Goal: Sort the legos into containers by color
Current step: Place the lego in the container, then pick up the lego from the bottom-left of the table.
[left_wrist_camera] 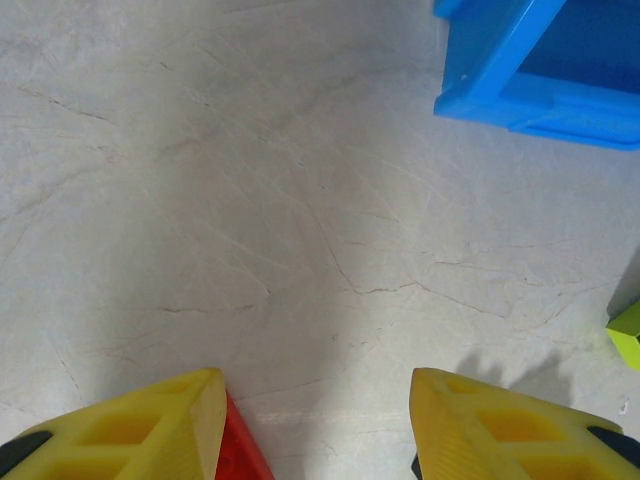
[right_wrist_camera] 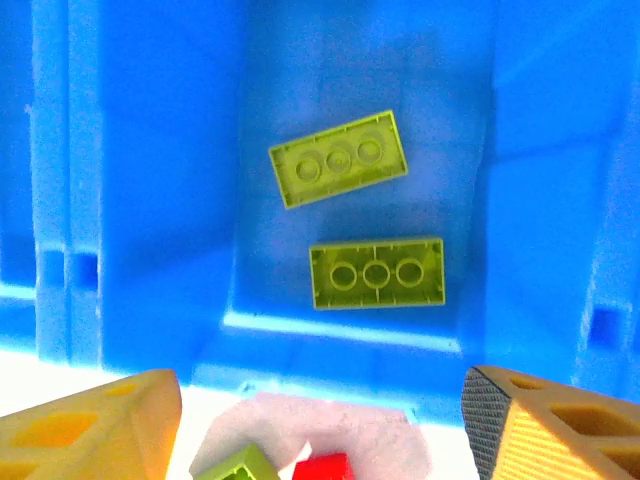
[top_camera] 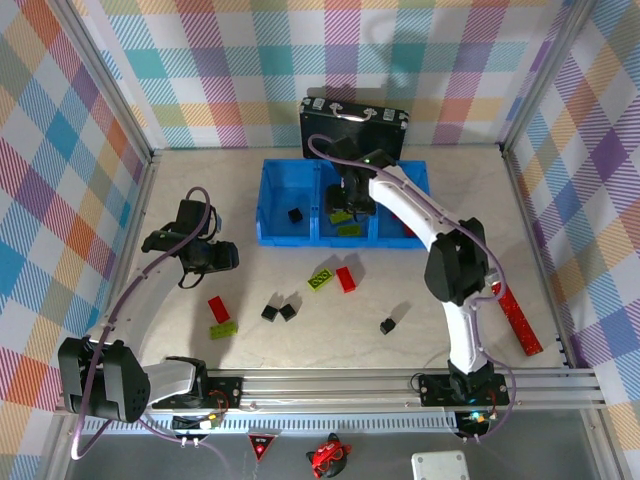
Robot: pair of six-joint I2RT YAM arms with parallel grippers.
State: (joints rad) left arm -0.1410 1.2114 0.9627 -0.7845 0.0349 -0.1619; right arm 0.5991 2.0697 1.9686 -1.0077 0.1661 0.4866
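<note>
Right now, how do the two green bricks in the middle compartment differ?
The upper green brick lies tilted, its right end higher in the right wrist view; the lower green brick lies almost level. The upper one looks paler, the lower one darker and nearer the camera-side wall of the blue bin. Both are lime, equal in size, underside up, not touching.

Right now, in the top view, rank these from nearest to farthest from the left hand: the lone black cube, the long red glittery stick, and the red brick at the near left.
1. Red brick: just on the near side of the left hand.
2. Lone black cube: around the middle, well off to the right.
3. Red glittery stick: at the far right.
</note>
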